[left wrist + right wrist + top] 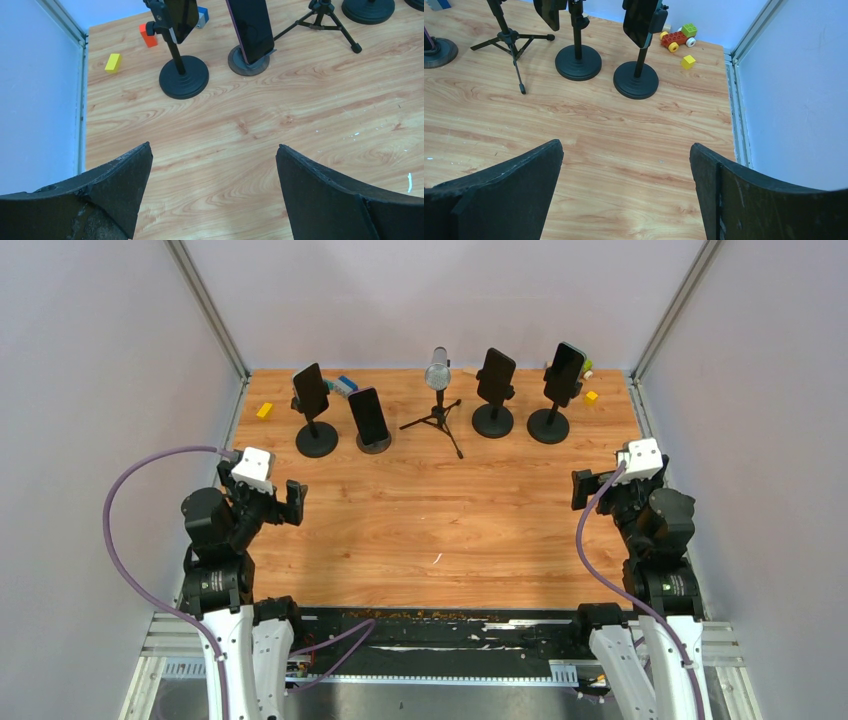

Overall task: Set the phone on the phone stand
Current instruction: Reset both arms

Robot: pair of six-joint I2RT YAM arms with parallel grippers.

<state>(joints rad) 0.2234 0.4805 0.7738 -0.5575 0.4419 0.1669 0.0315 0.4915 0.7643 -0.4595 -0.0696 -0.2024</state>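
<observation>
The left tool (214, 146) hangs over the bare wooden counter (225, 130), its two black fingers spread as wide as they go with nothing between them. Straight ahead of it a tall black stalk stand (183, 77) clamps a black phone (181, 15). Just right of that, a second dark phone (252, 27) leans on a low grey disc stand (248, 64). Only this wrist view shows the orange block (148, 36) behind the stalk. A yellow block (113, 62) lies ahead to the left.

The right tool (626, 144) is likewise fully spread and empty. Ahead of it two more black stalk stands (635, 80) each carry a phone (642, 17). Only here is the red and green brick toy car (678, 36) clear, beyond them to the right, with a small yellow cube (688, 61) near it.

The overhead view alone shows the silver microphone (438, 370) head on its black tripod, between the two pairs of stands. Both wrist views crop it to legs.
</observation>
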